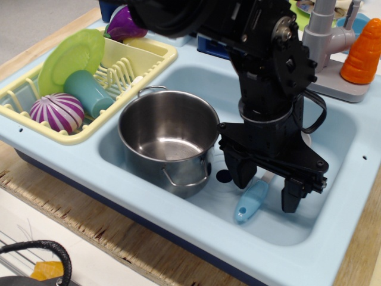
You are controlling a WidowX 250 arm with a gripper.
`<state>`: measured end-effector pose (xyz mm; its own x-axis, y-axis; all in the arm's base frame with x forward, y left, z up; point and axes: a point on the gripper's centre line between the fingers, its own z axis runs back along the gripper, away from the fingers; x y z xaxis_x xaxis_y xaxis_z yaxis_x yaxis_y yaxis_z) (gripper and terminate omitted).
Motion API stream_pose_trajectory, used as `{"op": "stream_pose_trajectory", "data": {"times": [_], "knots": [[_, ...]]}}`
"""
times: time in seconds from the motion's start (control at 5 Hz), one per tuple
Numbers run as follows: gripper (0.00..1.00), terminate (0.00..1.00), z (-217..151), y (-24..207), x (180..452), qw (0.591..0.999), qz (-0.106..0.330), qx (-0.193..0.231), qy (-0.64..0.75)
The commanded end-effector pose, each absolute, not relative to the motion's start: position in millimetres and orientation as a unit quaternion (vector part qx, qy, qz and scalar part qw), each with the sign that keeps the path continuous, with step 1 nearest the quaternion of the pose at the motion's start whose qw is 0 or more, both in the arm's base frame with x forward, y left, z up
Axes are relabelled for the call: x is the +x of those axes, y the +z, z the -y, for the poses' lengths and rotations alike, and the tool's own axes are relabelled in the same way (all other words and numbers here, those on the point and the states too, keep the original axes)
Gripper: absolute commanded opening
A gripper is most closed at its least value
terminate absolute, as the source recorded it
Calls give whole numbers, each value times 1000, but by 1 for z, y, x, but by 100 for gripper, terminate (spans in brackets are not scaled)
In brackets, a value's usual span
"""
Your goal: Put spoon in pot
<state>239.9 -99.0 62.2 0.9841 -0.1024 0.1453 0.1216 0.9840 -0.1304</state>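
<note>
The spoon [250, 202] lies on the floor of the light blue sink [333, 149], its chunky blue handle pointing to the front; its stem and bowl are mostly hidden behind the gripper. My black gripper [266, 190] hangs open right over the spoon, one finger [241, 173] on its left and the other [293, 193] on its right, with nothing gripped. The shiny steel pot [168, 140] stands empty in the left part of the sink, just left of the gripper.
A yellow dish rack [24, 89] at the left holds a green plate [70, 56], a teal cup [89, 92] and a purple striped ball [56, 111]. A grey faucet [324, 36] and an orange carrot toy [364, 50] stand behind the sink.
</note>
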Motion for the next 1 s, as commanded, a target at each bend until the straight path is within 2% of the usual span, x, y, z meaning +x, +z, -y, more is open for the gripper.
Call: {"op": "stream_pose_trajectory", "data": {"times": [0.0, 0.2, 0.4, 0.8], "knots": [[0, 0, 90, 51, 235, 997, 32, -64, -20], [0, 0, 91, 56, 229, 998, 23, -61, -14], [0, 0, 91, 73, 225, 998, 24, -49, -10], [0, 0, 99, 137, 220, 999, 47, -7, 8]]}}
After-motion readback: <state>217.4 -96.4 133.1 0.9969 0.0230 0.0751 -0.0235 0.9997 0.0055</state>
